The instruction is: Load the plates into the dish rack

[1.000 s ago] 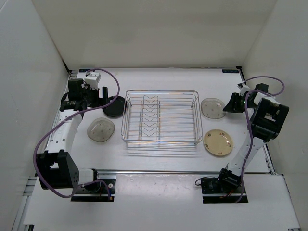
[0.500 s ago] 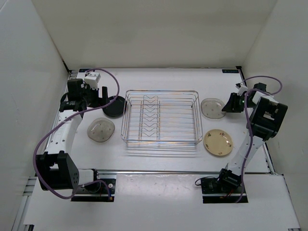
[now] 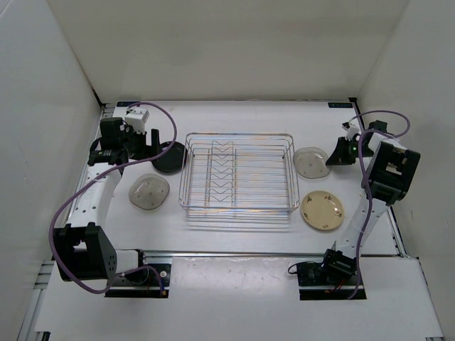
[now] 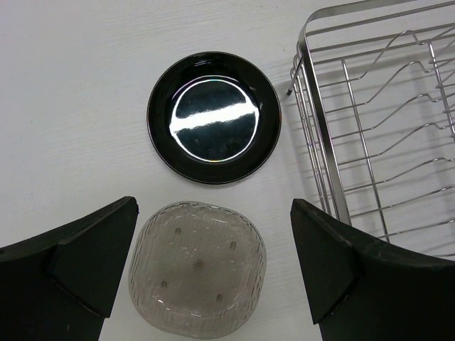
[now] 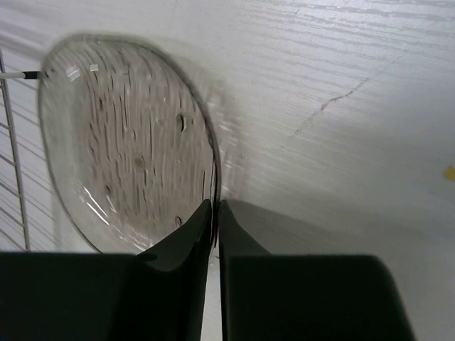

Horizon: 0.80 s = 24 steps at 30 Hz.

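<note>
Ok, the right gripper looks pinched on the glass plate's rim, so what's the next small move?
Probably a short lift with the right gripper. Its jaws are shut on the rim of the glass plate, which sits right beside the dish rack. Raising it first should clear the rack's raised wall.
</note>
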Motion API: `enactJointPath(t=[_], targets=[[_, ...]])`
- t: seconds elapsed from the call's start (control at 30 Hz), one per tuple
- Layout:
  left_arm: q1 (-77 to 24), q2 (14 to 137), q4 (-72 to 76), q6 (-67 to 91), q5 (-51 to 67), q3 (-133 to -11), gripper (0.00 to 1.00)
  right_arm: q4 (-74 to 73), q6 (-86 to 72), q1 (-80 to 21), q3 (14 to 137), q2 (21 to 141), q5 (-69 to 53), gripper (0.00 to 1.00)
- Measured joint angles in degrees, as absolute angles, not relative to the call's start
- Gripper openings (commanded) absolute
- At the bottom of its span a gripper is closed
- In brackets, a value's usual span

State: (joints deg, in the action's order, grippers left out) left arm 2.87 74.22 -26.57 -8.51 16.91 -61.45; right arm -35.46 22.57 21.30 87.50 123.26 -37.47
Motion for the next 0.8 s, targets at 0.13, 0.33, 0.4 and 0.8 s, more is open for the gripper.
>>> enactJointPath(t=[0.13, 0.33, 0.4, 0.8], targets=[[3.18, 74.22, -26.57, -8.51, 17.17, -61.45, 1.0, -36.1, 22.61, 21.3, 87.57, 123.26, -37.45, 0.0], [3.36, 74.22, -26.57, -8.51, 17.28, -61.32, 1.0, -35.44, 21.45, 21.28, 87.0, 122.54, -35.75, 0.0], [3.51, 74.22, -26.57, -8.51, 17.43, -61.32, 1.0, -34.59, 20.47, 21.26, 86.32, 121.23, -33.47, 0.0], [3.86, 74.19, -26.55, -8.51, 18.81, -61.3, 1.0, -23.14, 23.62, 10.9, 86.35, 102.69, -2.04, 0.0]])
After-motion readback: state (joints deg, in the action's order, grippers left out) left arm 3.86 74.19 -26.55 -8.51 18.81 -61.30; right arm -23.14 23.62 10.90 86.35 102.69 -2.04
